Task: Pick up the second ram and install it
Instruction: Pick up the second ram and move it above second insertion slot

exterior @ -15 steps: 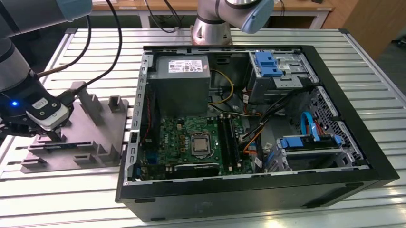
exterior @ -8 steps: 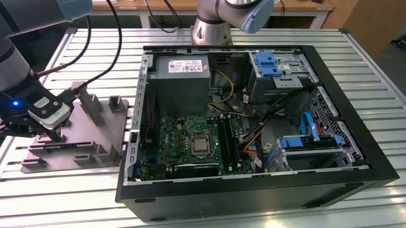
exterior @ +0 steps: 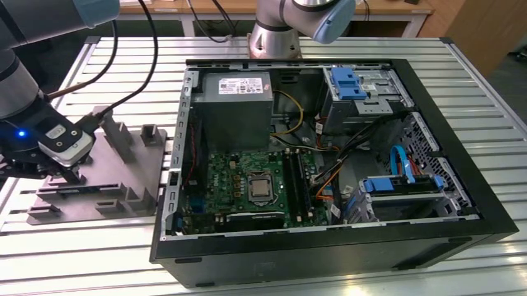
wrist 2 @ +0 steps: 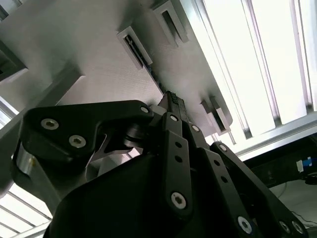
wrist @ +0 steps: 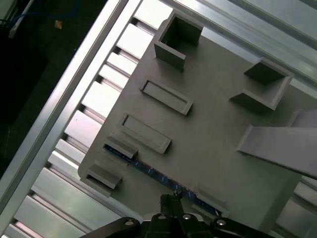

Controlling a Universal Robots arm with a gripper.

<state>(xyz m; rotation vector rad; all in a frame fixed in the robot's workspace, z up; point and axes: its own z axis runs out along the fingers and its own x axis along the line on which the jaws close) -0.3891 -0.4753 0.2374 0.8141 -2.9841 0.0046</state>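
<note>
Your gripper [wrist: 176,197] looks pinched narrow onto the second ram [wrist: 143,168], which stands on edge in the grey fixture [wrist: 223,124], at nine o'clock from the computer case [exterior: 329,246]. With so thin an edge hold, a crooked lift could make it slip or bind in its holders.

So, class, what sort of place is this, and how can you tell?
Probably a robotics lab bench: a robot arm over a slatted metal table, an open computer case, and a grey fixture block holding the second ram.
</note>
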